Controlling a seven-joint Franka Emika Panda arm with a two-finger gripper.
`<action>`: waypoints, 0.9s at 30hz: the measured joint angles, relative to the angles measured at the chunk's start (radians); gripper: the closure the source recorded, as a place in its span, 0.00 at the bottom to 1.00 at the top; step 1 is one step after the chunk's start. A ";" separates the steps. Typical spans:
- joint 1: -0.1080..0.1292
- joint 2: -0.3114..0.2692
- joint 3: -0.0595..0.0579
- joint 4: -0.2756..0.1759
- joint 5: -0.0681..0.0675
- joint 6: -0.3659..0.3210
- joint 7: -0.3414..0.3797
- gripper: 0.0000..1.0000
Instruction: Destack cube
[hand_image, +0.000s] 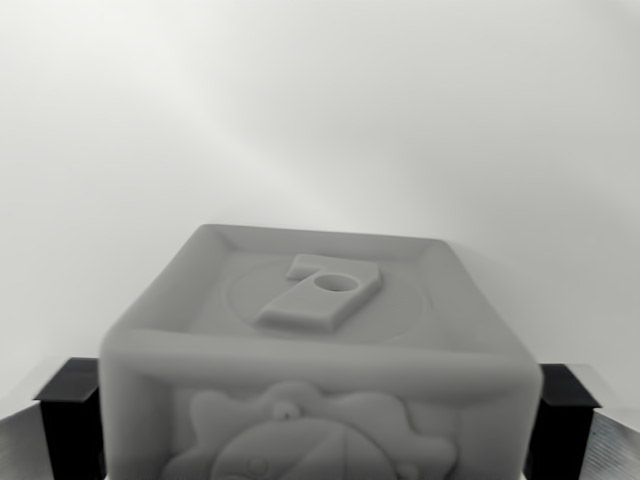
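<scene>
Cube (318, 345) sits clamped between both black fingers (68, 415).

Gripper (318, 400) fingers (68, 400) spread wide, black tips at wrist view's lower left and right.

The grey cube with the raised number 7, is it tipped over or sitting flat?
Flat. The grey cube with the raised 7 has its top face level between two black fingertips.

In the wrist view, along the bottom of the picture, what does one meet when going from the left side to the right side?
Left black pincer finger → grey cube with a raised 7 on its top face → right black pincer finger. The cube fills the space between the two fingers.
</scene>
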 joint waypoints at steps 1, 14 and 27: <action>0.000 0.000 0.000 0.000 0.000 0.000 0.000 0.00; 0.000 0.000 0.000 0.000 0.000 0.000 0.000 0.00; 0.000 -0.032 0.000 -0.010 0.000 -0.019 0.000 0.00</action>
